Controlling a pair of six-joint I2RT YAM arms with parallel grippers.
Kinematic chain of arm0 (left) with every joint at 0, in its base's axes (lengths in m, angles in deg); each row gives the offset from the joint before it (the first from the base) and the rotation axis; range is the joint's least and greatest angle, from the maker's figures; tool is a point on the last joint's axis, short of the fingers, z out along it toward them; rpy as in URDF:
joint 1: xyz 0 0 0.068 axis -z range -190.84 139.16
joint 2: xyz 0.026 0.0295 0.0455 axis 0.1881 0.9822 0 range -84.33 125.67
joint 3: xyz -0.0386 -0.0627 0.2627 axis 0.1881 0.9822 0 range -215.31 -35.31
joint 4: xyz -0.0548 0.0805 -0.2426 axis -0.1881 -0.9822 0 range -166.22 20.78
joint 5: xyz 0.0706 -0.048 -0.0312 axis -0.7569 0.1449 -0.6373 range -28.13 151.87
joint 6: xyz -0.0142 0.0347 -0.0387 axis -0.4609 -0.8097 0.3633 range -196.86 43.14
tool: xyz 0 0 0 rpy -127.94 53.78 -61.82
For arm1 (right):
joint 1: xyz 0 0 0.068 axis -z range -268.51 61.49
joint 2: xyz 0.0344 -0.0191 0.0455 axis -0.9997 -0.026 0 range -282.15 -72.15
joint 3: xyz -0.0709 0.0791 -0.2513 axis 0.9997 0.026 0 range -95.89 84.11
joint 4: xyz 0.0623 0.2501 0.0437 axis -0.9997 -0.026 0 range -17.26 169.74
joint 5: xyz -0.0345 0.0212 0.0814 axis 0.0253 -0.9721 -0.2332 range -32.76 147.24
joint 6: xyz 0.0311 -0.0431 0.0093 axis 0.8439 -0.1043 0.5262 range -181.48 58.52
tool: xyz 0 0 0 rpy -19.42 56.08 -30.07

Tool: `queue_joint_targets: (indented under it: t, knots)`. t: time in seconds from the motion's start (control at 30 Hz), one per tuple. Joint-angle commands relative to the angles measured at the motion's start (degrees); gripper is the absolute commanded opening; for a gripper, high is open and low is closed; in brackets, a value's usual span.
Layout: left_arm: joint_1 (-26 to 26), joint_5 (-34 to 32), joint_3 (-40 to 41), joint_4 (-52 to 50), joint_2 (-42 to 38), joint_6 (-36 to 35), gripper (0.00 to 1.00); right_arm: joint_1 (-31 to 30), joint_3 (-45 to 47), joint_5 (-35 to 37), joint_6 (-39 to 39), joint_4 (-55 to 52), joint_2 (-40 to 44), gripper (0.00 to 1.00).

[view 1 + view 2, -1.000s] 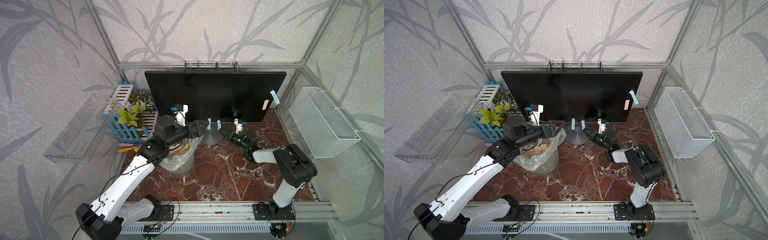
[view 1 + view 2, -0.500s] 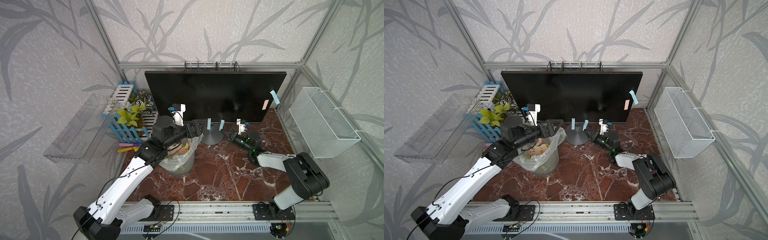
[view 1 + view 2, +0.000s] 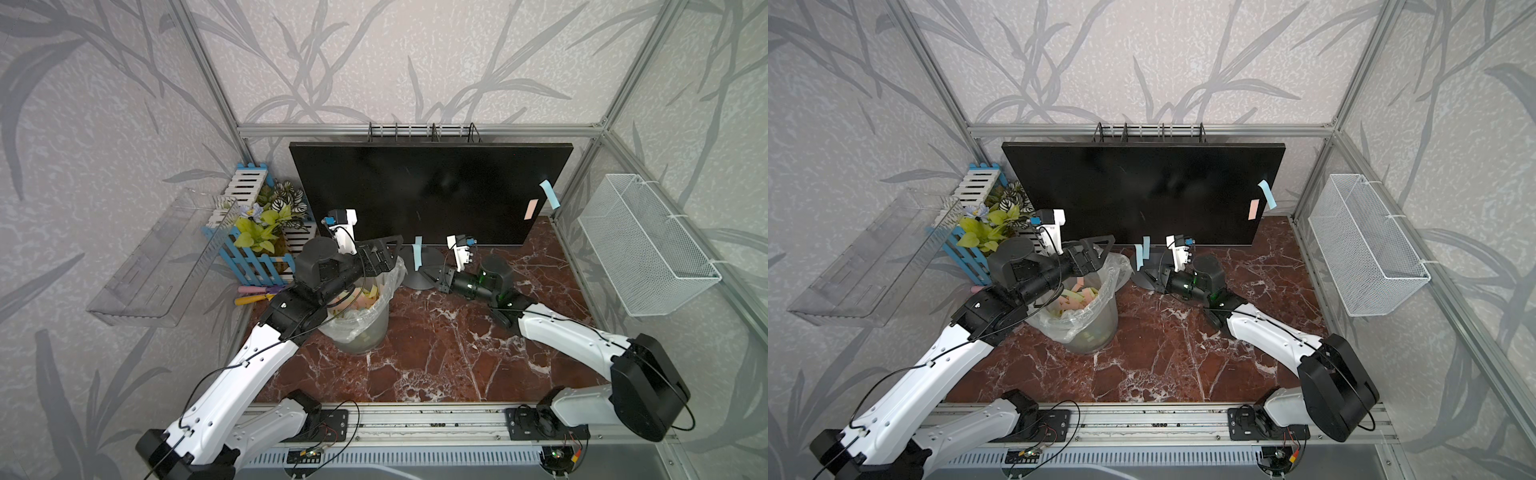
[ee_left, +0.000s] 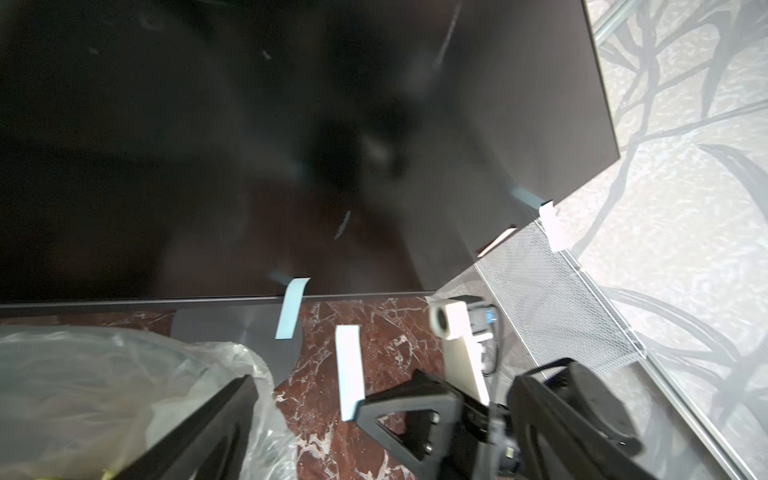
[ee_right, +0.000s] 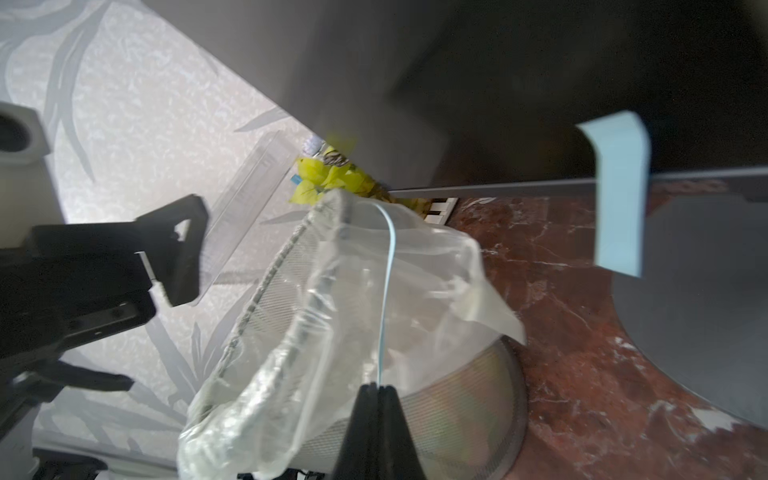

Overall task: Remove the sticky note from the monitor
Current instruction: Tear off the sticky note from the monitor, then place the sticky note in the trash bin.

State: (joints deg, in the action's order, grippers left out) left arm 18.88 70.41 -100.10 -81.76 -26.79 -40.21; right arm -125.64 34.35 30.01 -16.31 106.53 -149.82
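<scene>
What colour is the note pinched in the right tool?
Pale blue. The note in the right tool shows best in the left wrist view.

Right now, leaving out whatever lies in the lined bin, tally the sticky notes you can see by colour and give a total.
Blue sticky notes: 3 (right-edge note and bottom-edge note on the monitor; held note in the shut right gripper)
Pink sticky notes: 1 (pink note on the monitor)
Total: 4
</scene>
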Motion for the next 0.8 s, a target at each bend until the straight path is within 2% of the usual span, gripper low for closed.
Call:
queue_joint_targets:
  t: [0.0, 0.2, 0.33, 0.47, 0.7, 0.77]
  knots:
    - [-2.1, -6.6, -2.5, -3.4, -0.9, -1.7, 1.00, -2.2, -7.2, 0.4, -8.4, -13.0, 1.7, 0.00]
    - [-13.1, -6.2, -3.6, -4.4, -2.4, 1.0, 1.00, -5.4, -19.3, -1.2, -13.2, -22.3, -4.5, 0.00]
    - [-17.7, -7.6, -5.7, -5.3, -3.4, 0.9, 1.00, -8.6, -28.8, -2.8, -17.0, -29.9, -11.4, 0.00]
    - [-19.9, -6.7, -7.1, -5.5, -3.5, 1.2, 1.00, -12.0, -38.3, -3.3, -21.0, -38.2, -18.0, 0.00]
    - [-20.7, -5.9, -7.0, -4.7, -4.6, 2.5, 1.00, -16.7, -52.3, -2.5, -26.1, -50.8, -28.9, 0.00]
    - [-20.7, -5.6, -7.1, -4.7, -4.7, 2.5, 1.00, -17.2, -54.2, -2.3, -26.7, -52.4, -30.2, 0.13]
